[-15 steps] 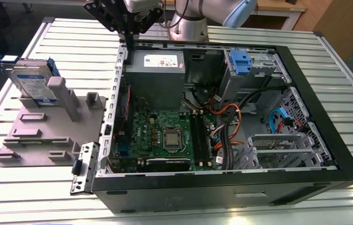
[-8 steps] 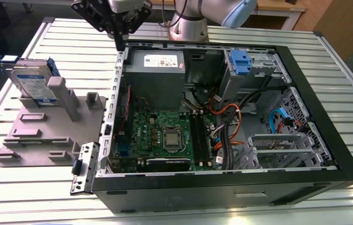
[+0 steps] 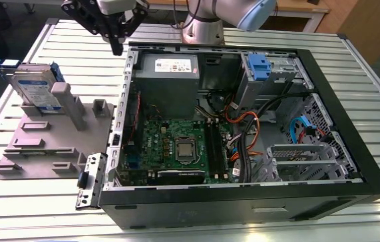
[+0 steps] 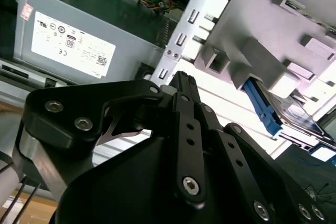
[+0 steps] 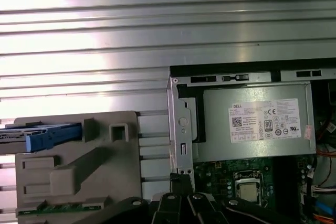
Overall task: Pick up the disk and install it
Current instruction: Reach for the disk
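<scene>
The disk [image 3: 34, 88] is a silver drive with a white-and-blue label and blue side rails. It stands tilted on edge in a slot at the far end of a grey fixture [image 3: 49, 136], on the exterior view's left. Both wrist views show the disk's blue rail [image 4: 262, 106] [image 5: 52, 136] at the fixture's edge. My black gripper [image 3: 116, 49] hangs above the far left corner of the open computer case [image 3: 244, 201], apart from the disk and to its right in the exterior view. Its fingers [image 4: 182, 85] are shut together with nothing between them.
The open case holds a grey power-supply box [image 3: 166, 80] [image 5: 252, 124], a green motherboard [image 3: 176, 146], cables and a drive cage with a bare blue bracket [image 3: 258, 68]. A metal bracket [image 3: 89, 181] lies by the case's near left corner. All stands on a slatted metal table [image 3: 35, 217].
</scene>
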